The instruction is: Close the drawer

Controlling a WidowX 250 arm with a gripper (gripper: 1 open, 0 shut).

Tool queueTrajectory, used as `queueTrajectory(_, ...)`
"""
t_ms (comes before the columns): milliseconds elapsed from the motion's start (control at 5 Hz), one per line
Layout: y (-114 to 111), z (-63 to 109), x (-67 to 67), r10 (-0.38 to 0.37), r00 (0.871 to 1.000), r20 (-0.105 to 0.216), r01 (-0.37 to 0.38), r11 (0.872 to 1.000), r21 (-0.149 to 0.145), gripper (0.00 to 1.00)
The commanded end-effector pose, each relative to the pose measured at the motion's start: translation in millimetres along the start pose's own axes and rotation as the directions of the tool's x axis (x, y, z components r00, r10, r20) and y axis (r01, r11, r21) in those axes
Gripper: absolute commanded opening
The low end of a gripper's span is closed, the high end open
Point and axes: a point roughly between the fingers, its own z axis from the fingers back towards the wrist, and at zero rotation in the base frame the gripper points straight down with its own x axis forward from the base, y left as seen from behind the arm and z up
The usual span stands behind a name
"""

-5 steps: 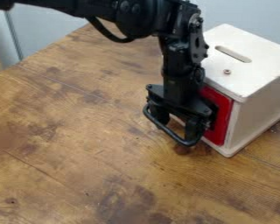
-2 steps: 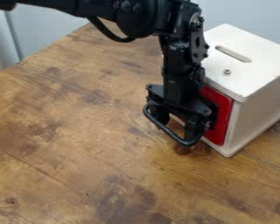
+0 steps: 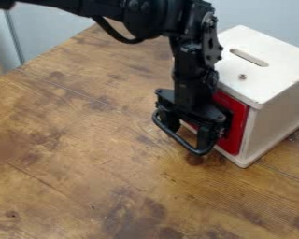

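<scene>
Drawer [image 3: 235, 123], seated in the casing [image 3: 262, 79] at two o'clock; gripper [image 3: 196, 135] at its front, finger spread indeterminable.

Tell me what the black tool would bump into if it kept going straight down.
Probably the wooden tabletop, though the wire loop handle sits close by the tool; depth is unclear.

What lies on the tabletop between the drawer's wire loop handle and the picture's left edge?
In the camera view, only bare wooden tabletop lies between the wire loop handle and the left edge.
</scene>
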Motion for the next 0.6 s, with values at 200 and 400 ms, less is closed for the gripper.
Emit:
queueTrajectory(200,75,61.4,9.7,0.290,0.949,0.126,-0.294,0.956,0.010,1.00)
queueTrajectory(400,78,76.9,14.1,0.294,0.946,0.135,-0.299,0.954,0.016,1.00)
